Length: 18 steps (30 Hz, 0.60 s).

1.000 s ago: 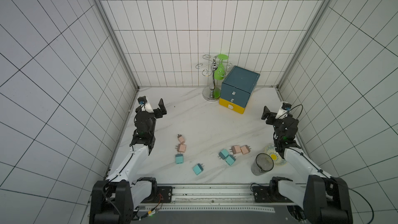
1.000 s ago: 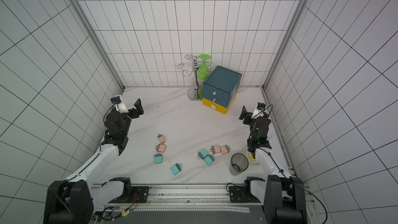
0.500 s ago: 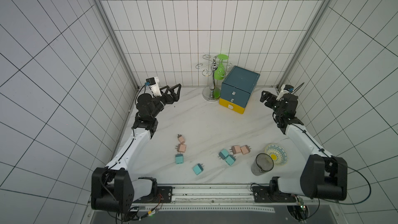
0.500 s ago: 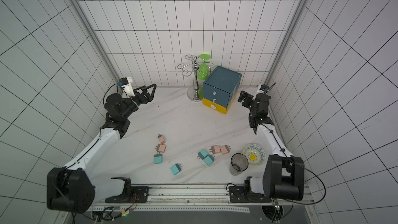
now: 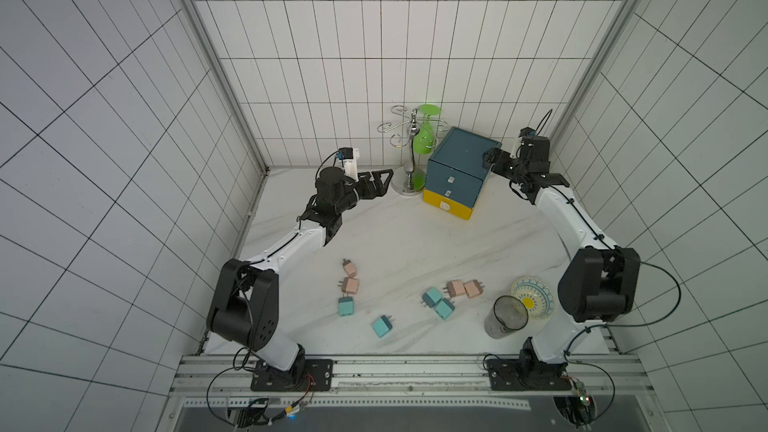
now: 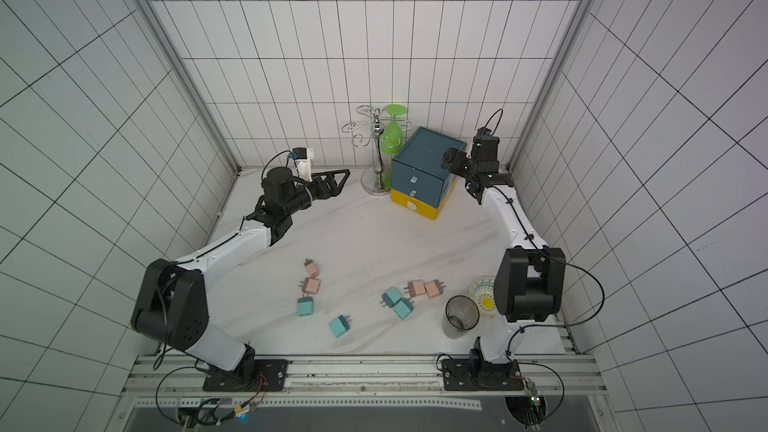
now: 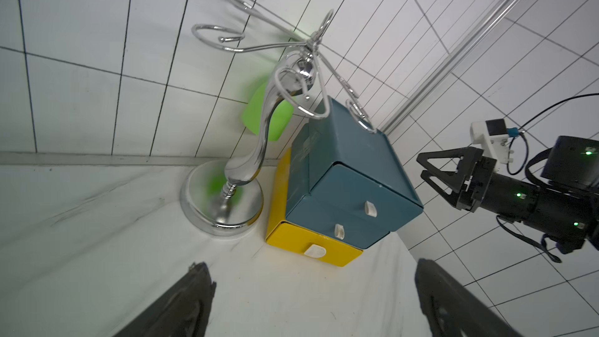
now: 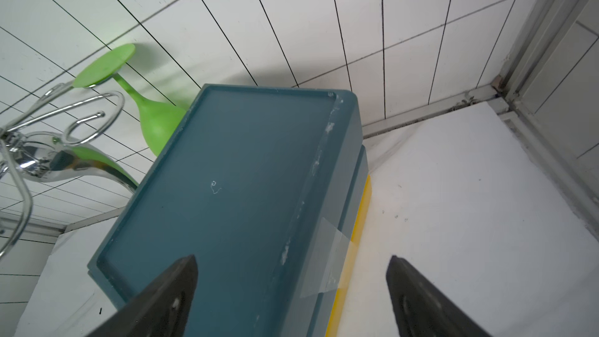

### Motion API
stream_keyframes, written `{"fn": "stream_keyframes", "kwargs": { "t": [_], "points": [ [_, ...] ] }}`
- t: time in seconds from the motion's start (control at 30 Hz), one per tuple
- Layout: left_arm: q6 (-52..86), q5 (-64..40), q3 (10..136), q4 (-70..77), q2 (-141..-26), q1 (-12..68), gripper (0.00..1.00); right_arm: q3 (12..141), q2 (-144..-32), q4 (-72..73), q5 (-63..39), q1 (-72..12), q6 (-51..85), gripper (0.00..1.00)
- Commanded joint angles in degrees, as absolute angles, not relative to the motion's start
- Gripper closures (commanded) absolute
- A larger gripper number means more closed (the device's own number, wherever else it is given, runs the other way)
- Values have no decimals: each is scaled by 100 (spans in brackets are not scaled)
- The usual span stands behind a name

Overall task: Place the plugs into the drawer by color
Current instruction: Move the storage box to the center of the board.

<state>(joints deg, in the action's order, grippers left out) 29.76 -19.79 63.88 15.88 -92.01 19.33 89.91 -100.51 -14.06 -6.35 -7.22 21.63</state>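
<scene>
Nearest me, along the front of the counter (image 5: pixel 415 234), the eight plugs (image 5: pixel 432 297) lay loose, four pink and four teal, the colours mixed in two loose groups, and no gripper was near them. By the front right corner a cup (image 5: pixel 505 317) stood just beside a small plate (image 5: pixel 536 299).

Further back, the left gripper (image 5: pixel 384 184) hung above the back left part of the counter. Its fingers were spread wide with nothing between them, aimed toward the drawer (image 5: pixel 459 168). The drawer stood near the back edge, right of centre, with all three fronts shut. A chrome rack (image 5: pixel 411 151) holding a green glass (image 5: pixel 426 137) stood just beside it. The right gripper (image 5: pixel 492 161) sat at the drawer's upper right edge, fingers parted, one over the top and one past the side, gripping nothing.

To my eye the sorting had not begun and the step in hand was opening a drawer. The next move would call for the right gripper to steady the box while the left pinched a small white tab (image 7: pixel 369 208) squarely and pulled straight out.
</scene>
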Motion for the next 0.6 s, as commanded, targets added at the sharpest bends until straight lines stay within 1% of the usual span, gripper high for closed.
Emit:
{"fn": "stream_keyframes", "kwargs": {
  "t": [0.0, 0.1, 0.2, 0.27, 0.33, 0.47, 0.57],
  "points": [
    [2847, -1680, 6738, 1472, -9357, 2045, 1, 9719, -10437, -2108, -458, -749, 2103, 8],
    [2889, -1793, 6857, 1468, -9505, 2097, 1, 9941, -10766, -2185, -504, -709, 2101, 10],
    [2787, -1701, 6833, 1383, -9470, 2191, 1, 10072, -11037, -2188, -913, -658, 2297, 16],
    [2718, -1584, 6831, 1274, -9429, 2214, 1, 10124, -11170, -2154, -1010, -706, 2338, 19],
    [2709, -1606, 6839, 1246, -9412, 2207, 1, 10197, -11291, -2254, -1197, -755, 2295, 24],
    [2681, -1759, 6734, 1387, -9348, 2224, 1, 9657, -11073, -2093, -1274, -847, 2417, 27],
    [2670, -1561, 6707, 1479, -9352, 2190, 1, 9352, -10878, -2211, -1305, -871, 2394, 29]
  ]
}}
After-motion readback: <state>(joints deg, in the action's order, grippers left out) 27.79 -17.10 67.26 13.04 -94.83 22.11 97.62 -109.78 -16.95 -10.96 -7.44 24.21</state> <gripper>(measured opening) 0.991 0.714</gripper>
